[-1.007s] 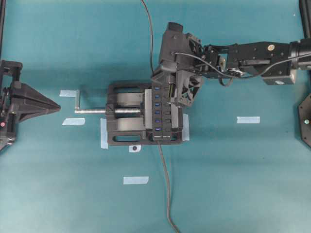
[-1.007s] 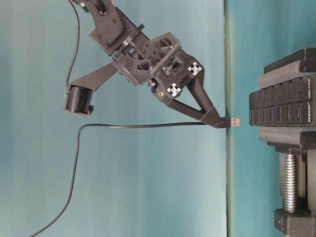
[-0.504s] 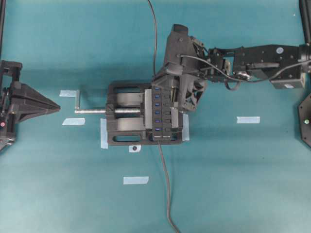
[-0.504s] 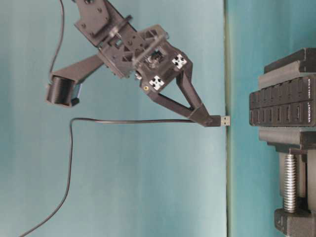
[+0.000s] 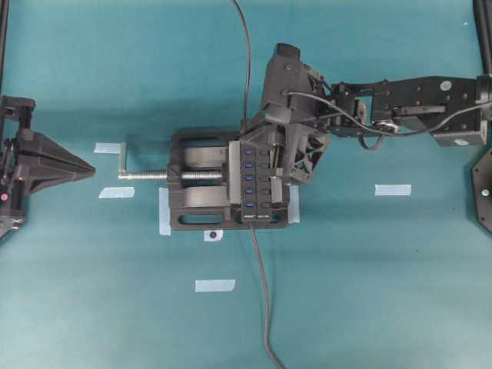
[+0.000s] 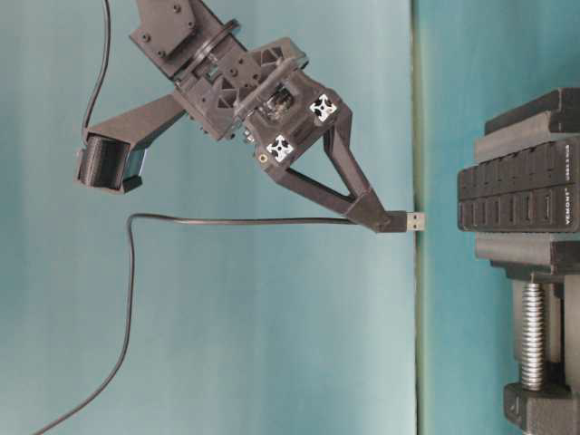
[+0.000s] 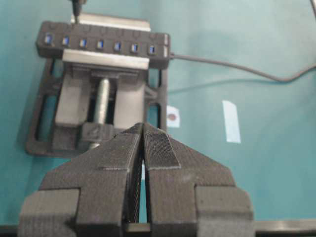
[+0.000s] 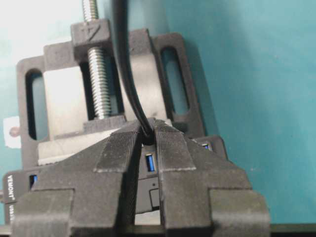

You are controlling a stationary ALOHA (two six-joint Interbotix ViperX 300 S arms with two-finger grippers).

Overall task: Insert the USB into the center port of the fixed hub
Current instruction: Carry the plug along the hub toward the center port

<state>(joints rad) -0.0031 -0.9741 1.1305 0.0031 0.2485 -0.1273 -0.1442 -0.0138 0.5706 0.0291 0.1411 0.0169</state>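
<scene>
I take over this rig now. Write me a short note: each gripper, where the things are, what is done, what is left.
Left gripper: shut, empty, parked away from the vise.
Right gripper: shut on the USB, above the hub, plug pointing down at it.
Hub: clamped in the vise, ports facing up; its own cable leaves from one end.
Done: USB picked up and brought over the hub.
Left: line the plug up with the center port, lower it, push in. A clear gap remains between plug and hub in the table-level view.
</scene>
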